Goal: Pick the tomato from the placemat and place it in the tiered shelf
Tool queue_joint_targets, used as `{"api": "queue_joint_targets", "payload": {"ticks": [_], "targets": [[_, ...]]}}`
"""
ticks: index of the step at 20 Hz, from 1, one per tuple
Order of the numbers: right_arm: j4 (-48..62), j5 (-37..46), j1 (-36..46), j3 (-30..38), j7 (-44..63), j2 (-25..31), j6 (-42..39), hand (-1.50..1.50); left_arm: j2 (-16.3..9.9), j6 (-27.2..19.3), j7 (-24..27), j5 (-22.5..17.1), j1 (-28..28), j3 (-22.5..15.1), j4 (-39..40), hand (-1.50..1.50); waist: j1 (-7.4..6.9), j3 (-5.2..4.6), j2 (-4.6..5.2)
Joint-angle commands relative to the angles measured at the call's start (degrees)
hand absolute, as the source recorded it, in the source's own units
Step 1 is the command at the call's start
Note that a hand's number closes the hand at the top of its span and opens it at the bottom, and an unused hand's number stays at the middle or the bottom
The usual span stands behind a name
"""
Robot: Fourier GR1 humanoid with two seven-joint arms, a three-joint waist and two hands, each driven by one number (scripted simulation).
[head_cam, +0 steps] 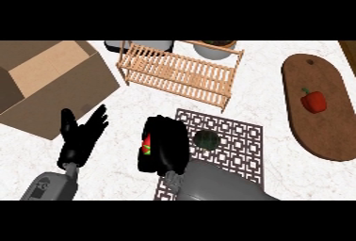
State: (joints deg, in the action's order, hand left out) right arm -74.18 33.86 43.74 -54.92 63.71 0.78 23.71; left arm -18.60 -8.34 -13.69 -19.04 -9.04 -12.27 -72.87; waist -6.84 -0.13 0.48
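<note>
Right hand [165, 146] curled round the tomato [147, 145] above the placemat [236, 141] — left hand [82, 132] spread, idle.

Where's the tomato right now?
In the head view it sits low and centre-left, the tomato enclosed by the curled right robot hand at the left edge of the placemat, below the tiered shelf.

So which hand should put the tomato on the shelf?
The right hand. Its fingers are already curled round the tomato over the placemat, and the shelf stands just beyond the mat. The left hand is open and holds nothing, off to the side near the box.
</note>
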Motion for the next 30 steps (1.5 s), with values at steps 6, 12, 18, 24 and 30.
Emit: {"api": "queue_joint_targets", "payload": {"ticks": [6, 12, 18, 24, 30], "targets": [[0.99, 4.92, 21.99, 5.32, 16.82, -0.74, 2.37, 1.5, -0.9, 0.91, -0.32, -0.87, 0.63, 1.43, 1.1, 0.0, 1.62, -0.17, -1.53], [2.5, 4.29, 32.83, 10.17, 21.42, -0.73, -1.86, 1.5, 0.4, -0.84, 0.59, 0.28, 1.56, 1.06, 1.65, 0.0, 3.16, -0.22, -1.83], [9.96, 3.34, 42.97, 18.06, 21.5, -0.74, -5.47, 1.5, 0.22, -1.4, 0.99, -0.11, 2.12, 2.5, 1.9, 0.0, 4.68, -0.14, -1.44], [17.64, 4.11, 50.29, 23.21, 21.51, -0.74, -4.36, 1.5, -0.64, -0.9, 0.77, -0.06, 2.69, 2.83, 0.17, 0.0, 4.69, -0.04, -1.06], [26.48, 4.34, 55.35, 30.1, 15.02, -0.75, -7.38, 1.5, -1.07, -0.22, 1.8, 0.27, 4.18, 3.3, -0.01, 0.0, 5.48, 0.03, -0.66]]}}
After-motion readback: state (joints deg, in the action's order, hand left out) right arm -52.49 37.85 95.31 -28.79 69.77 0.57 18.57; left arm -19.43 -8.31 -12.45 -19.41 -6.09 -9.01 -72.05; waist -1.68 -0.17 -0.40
